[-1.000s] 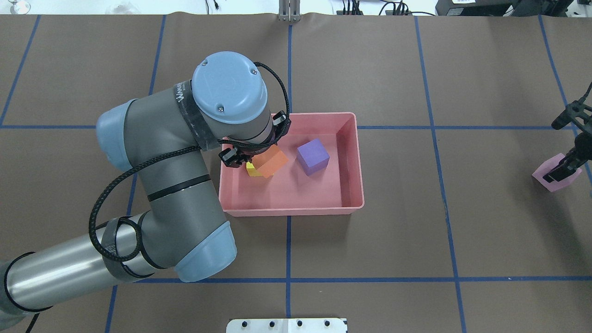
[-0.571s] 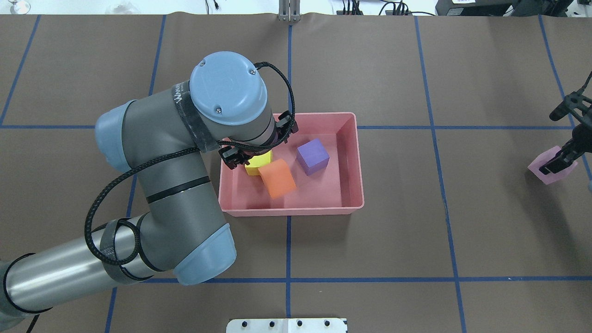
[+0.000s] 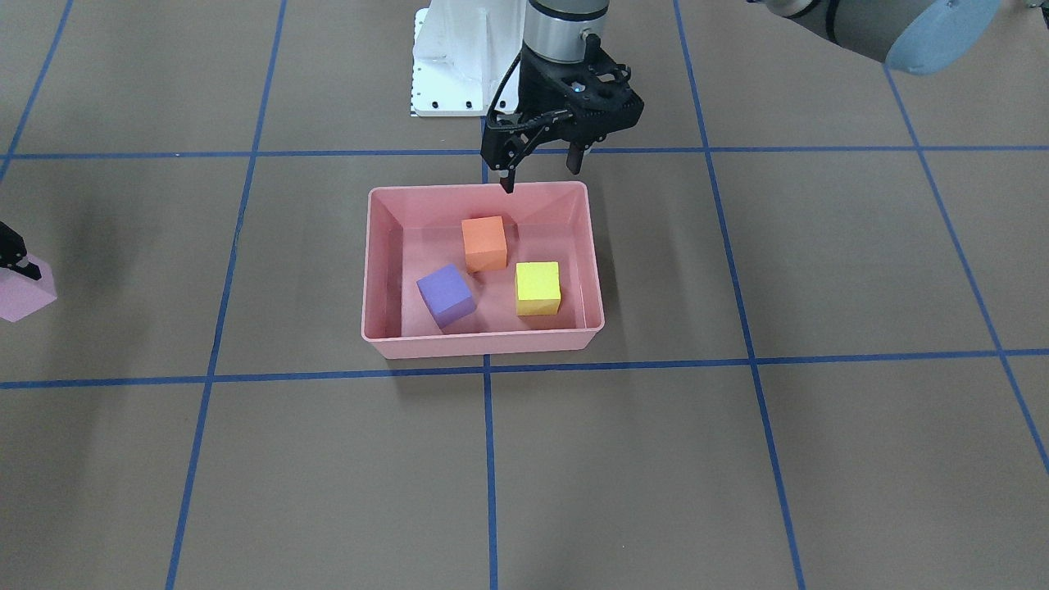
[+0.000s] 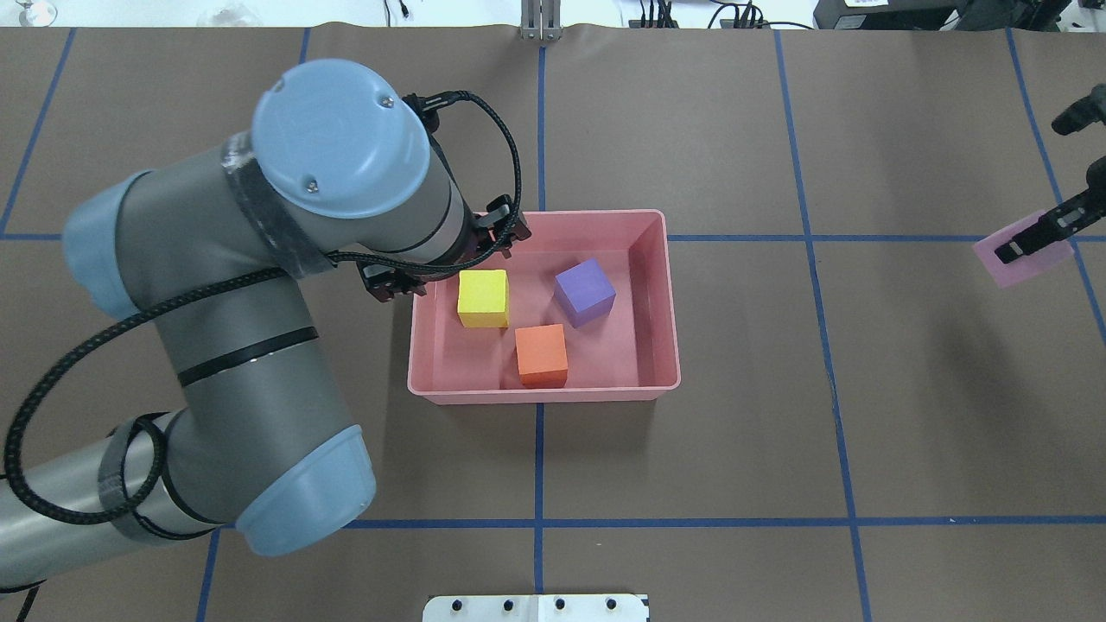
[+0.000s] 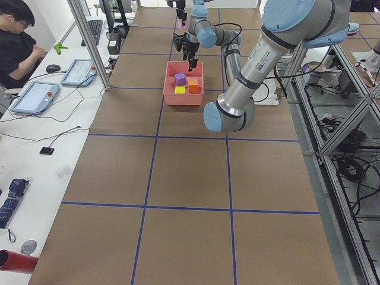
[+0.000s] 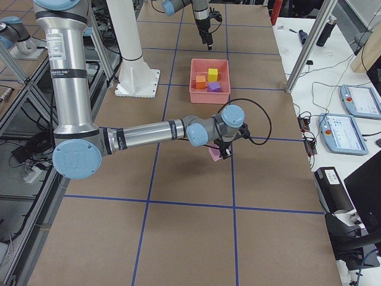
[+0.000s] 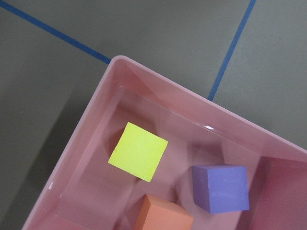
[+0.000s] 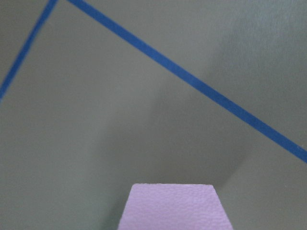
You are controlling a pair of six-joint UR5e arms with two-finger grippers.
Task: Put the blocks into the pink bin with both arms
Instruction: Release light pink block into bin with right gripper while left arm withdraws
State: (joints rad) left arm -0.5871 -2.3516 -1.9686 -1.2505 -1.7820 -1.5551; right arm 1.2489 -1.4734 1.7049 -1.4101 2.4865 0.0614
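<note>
Low pink bin [image 4: 544, 393] holds yellow cube [image 4: 483, 298], purple cube [image 4: 585, 292], orange cube [image 4: 542, 354], each flat. Well apart: light pink cube [image 4: 1028, 266], in right gripper [image 4: 1011, 250].

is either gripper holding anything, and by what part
The right gripper holds the light pink cube, jaws closed on opposite sides near its top. The left gripper is open and empty above the pink bin's edge.

This was a robotics lab. The long desk [image 5: 178, 178] was papered brown and ruled into squares with blue tape [image 4: 539, 449]. On the desk stood a white metal pedestal [image 6: 128, 42], and over it reached the grey tubular left arm [image 4: 242, 259] and right arm [image 6: 143, 134]. Beside the desk ran white benches [image 5: 35, 136] with teach pendants [image 5: 34, 96] and a keyboard [image 5: 95, 29], aluminium frame posts [image 5: 89, 41], and a seated operator [image 5: 18, 41].
</note>
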